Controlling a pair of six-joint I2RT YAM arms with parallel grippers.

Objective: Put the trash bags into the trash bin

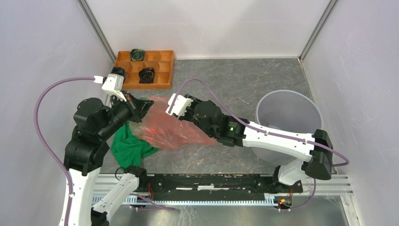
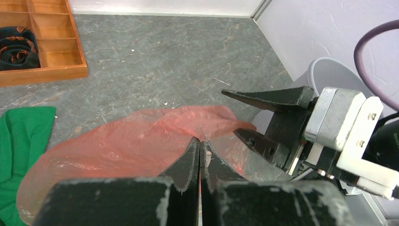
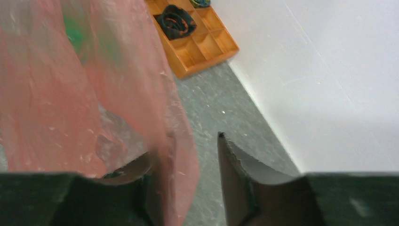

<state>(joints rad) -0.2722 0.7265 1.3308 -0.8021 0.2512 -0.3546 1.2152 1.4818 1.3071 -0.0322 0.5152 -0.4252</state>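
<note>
Left fingers: the left gripper [image 2: 200, 145] has its fingertips pressed flat together, closed on a fold of the trash bag [image 1: 164, 129].
Right fingers: the right gripper [image 2: 230, 113] is partly open and closing. In its own wrist view red film drapes over one finger and the other is bare. Nothing is clamped between them.
Bag position: it is bunched between the two grippers, left of the table's middle. Its lower part sags beside the green cloth [image 1: 129, 143].
Bin position: the trash bin [image 1: 287, 110] stands upright on the right side, well apart from the bag, and no red shows inside it.
Done: one edge of the bag is gripped and lifted off the table [image 1: 235, 80].
Left to do: by the look of it, nearly everything. The right gripper needs a second hold, then the bag must be carried rightward and pushed down into the bin.
Hidden: one right finger is covered by film, so its contact with the bag cannot be judged.
Cut off: the right arm crosses the bin's near rim.
Unclear: where the bag's mouth lies, and whether its lowest fold rests on the table.
Far left: the wooden tray [image 1: 162, 70] holds small black rolls [image 1: 147, 75], apart from the work.
</note>
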